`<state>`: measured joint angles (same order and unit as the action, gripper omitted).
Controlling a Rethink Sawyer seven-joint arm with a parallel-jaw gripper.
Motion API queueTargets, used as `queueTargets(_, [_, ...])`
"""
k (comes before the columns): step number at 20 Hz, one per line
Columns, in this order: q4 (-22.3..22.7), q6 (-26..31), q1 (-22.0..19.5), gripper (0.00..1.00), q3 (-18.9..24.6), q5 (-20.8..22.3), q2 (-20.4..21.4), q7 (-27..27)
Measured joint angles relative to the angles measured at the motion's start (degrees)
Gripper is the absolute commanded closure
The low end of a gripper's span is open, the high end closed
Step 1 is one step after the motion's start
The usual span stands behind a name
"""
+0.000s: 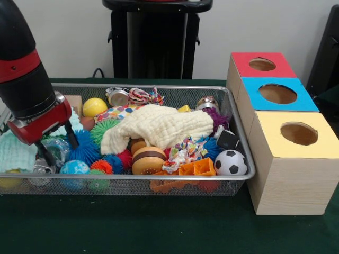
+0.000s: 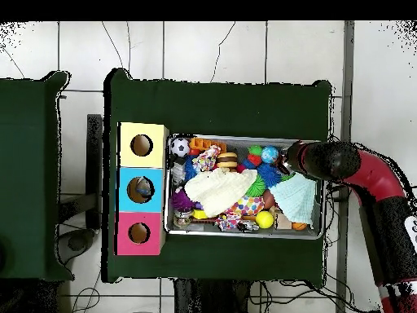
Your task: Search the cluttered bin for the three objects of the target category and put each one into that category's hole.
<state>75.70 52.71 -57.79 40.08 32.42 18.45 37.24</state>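
Hovering low over the wire bin's left end, the end effector spreads empty fingers near a blue globe ball: light, smooth, likely slippery, best pinched across its middle.

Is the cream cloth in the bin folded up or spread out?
Spread out. The cream cloth lies loosely draped and rumpled across the toys in the middle of the bin, not folded.

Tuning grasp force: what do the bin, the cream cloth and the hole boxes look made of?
Bin: fine wire mesh, dull silver, contents show through. Cream cloth: soft crinkled fabric, probably cotton gauze. Hole boxes: pale wood by the grain, tops painted matte.
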Motion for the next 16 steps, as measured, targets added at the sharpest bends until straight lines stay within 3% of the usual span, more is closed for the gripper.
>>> queueTargets(16, [-0.5,0.1,1.6,0.0,-4.4,1.4,0.0,0.0])
